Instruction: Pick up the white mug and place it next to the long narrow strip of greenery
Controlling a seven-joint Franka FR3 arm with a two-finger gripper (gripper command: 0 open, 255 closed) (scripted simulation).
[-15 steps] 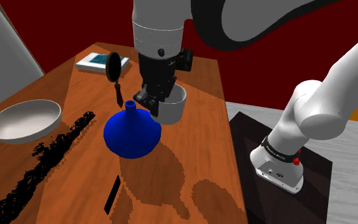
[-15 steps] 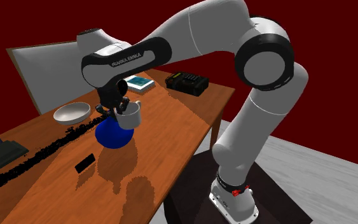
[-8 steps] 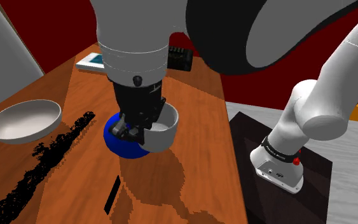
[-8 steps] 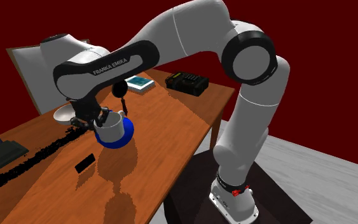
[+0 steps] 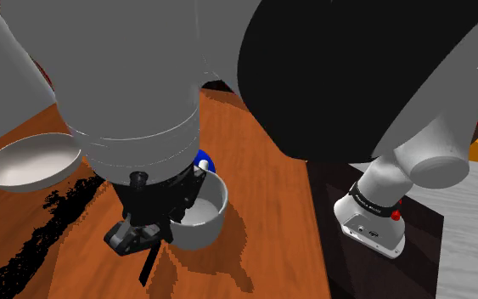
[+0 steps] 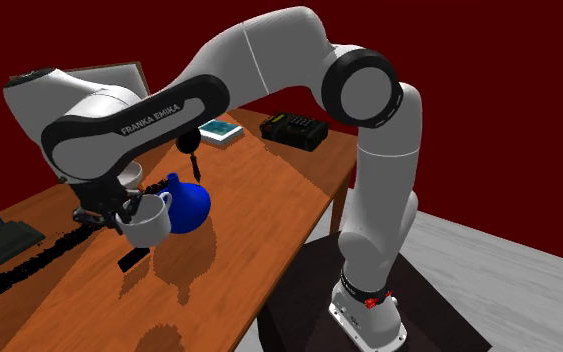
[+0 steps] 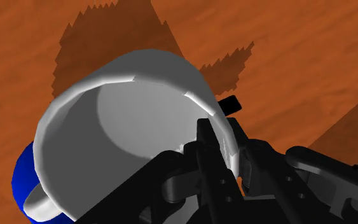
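Barely vis.: blue vase (image 5: 204, 160) behind arm (image 5: 135, 85) & mug (image 5: 196, 212).

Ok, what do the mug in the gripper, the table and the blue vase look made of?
The white mug: plain matte white, grey shading inside, no gloss; possibly ceramic, but the look leaves it open. The table: wood by its reddish-brown, faintly streaked surface, low sheen. The blue vase: uniform deep blue, smooth; material unclear.

White mug (image 6: 147, 224) shaded grey inside, matte deep-blue vase (image 6: 187, 203) behind it, all-black gripper (image 7: 225, 149), orange-brown table (image 6: 269, 190) with darker shadow patches, ragged black speckled strip (image 6: 44, 255), pale grey bowl (image 5: 29, 161), dark red wall (image 6: 489, 100)
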